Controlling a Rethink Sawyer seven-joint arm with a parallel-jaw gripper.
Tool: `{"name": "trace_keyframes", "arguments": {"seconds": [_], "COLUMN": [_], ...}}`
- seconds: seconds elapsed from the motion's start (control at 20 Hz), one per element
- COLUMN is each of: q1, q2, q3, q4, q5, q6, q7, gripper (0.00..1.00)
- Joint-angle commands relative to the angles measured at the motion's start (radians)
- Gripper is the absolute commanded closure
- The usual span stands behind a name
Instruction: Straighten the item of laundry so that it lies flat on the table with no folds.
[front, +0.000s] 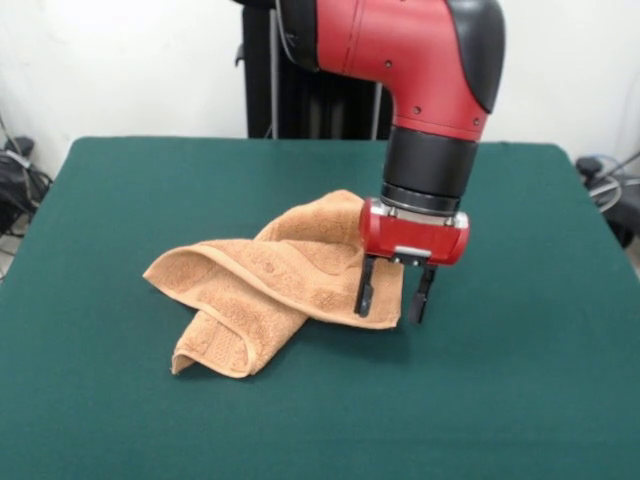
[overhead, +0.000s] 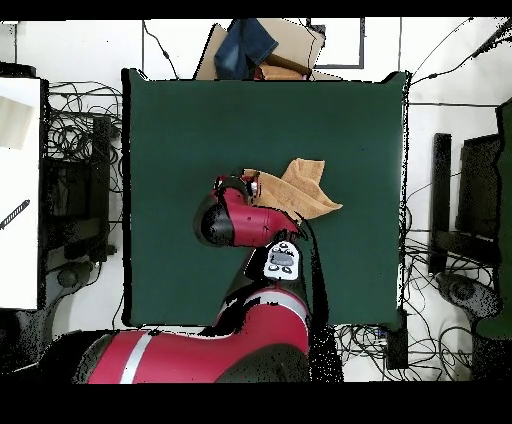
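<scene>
Lying crumpled near the middle of the table (front: 120, 420), the item of laundry (front: 270, 285) is a light orange-tan terry towel folded over itself, with no container anywhere on the green cloth. One flap doubles across the body of the towel and ends in a rounded, hemmed corner that points toward the front edge of the table, while a second layer rises in a soft ridge just behind the jaws. Its surface shows creases and overlapping layers, so it is far from flat. The gripper (front: 395, 293) hangs at the towel's edge, on the side away from the folded corner; its two dark fingers (front: 365, 287) point down at a tilt and stand apart, with a clear gap between them and nothing clamped there. One finger shows against the towel's edge, the other against bare green cloth just beside it; whether the tips touch the fabric cannot be told. Above the jaws, the red wrist block and black collar stand at a tilt, and the red arm bends back over the table. From overhead the arm covers part of the towel.
</scene>
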Motion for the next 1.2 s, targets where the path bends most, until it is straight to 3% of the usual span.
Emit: {"name": "trace_keyframes", "arguments": {"seconds": [0.05, 1.2], "q1": [0.011, -0.022], "q2": [0.020, 0.031], "q3": [0.023, 0.044], "q4": [0.062, 0.145], "q5": [0.063, 0.024], "q6": [-0.034, -0.134], "q7": [0.253, 0.262], "gripper": [0.00, 0.00]}}
